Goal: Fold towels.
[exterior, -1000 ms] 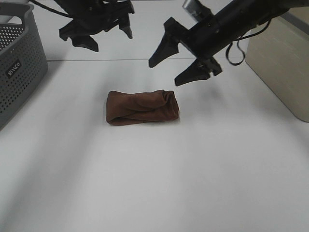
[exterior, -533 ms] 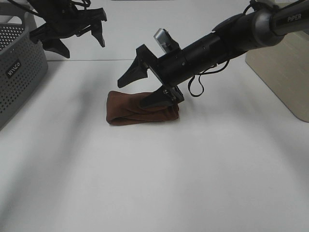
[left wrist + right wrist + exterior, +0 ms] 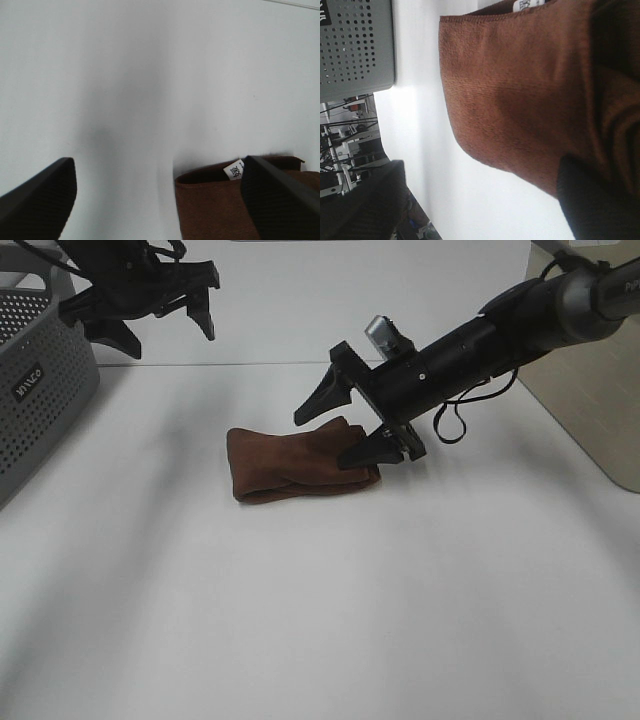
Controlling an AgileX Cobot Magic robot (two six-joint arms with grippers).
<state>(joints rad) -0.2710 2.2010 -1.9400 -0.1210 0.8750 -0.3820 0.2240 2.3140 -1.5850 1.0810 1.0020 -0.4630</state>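
Observation:
The dark reddish-brown towel [image 3: 290, 462] lies folded in a compact bundle on the white table [image 3: 320, 620]. My right gripper [image 3: 337, 434] is open and low over the towel's right end. One finger is behind that end and the other finger rests at its front. The right wrist view shows the towel [image 3: 520, 90] close up between the open fingers, with a white tag [image 3: 527, 4] at its edge. My left gripper [image 3: 155, 328] is open and empty, raised at the back left, far from the towel. Its wrist view shows the towel [image 3: 240, 205] and the tag [image 3: 233, 170] below.
A grey perforated basket [image 3: 40, 370] stands at the left edge of the table and also shows in the right wrist view [image 3: 355, 45]. A beige box [image 3: 590, 390] stands at the right edge.
My right gripper came down from above onto the towel's right end, and the towel shifted slightly right. My left arm swung left toward the basket, then held still.

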